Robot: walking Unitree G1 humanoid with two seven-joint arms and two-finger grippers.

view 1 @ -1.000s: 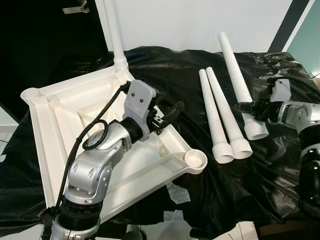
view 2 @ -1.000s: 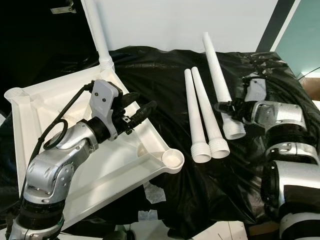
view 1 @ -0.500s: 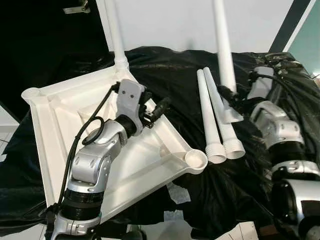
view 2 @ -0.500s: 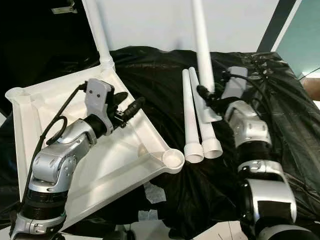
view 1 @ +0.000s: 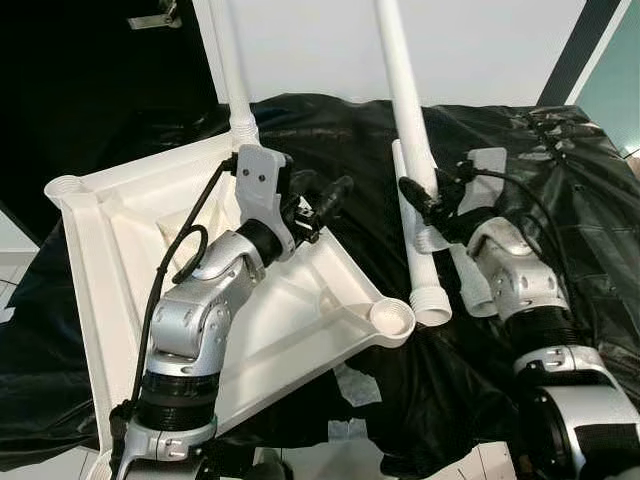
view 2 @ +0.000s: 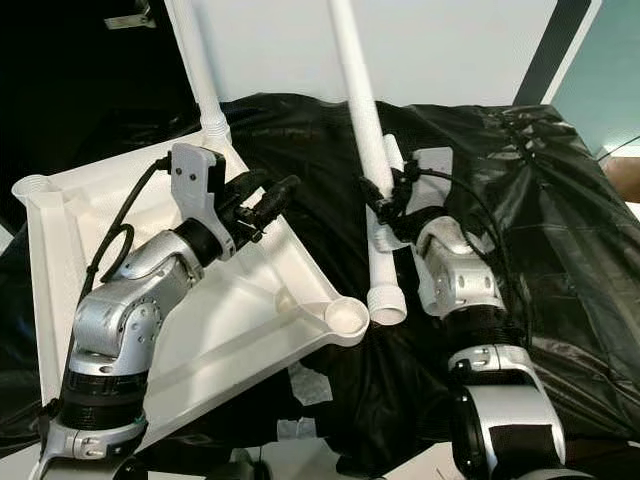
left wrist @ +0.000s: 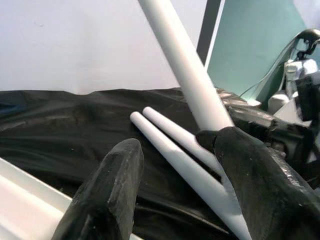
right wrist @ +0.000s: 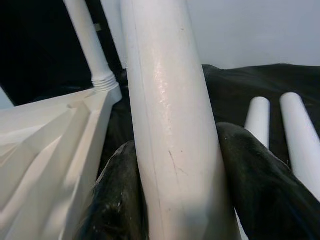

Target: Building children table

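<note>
The white tabletop [view 1: 100, 260] lies upside down and tilted on the black sheet, with one white leg [view 1: 228, 60] standing in its far corner. My right gripper [view 1: 425, 200] is shut on another white leg [view 1: 405, 90], held nearly upright and leaning left, just right of the tabletop. In the right wrist view its black fingers [right wrist: 250, 170] clasp that leg [right wrist: 170, 125] from both sides. My left gripper [view 1: 325, 200] hovers open over the tabletop's right rim, with nothing between its fingers [left wrist: 105, 200]. A spare leg [view 1: 422, 275] lies on the sheet under the held one; another is partly hidden behind my right arm.
Empty round sockets sit at the tabletop's near-right corner [view 1: 391, 320] and far-left corner [view 1: 62, 186]. The crumpled black sheet [view 1: 560, 200] covers the work surface. A white wall [view 1: 500, 50] stands behind, with dark space at the far left.
My right gripper has lifted its leg off the sheet, swung it left towards the tabletop and tipped it nearly upright. My left arm has shifted slightly; its gripper stays open.
</note>
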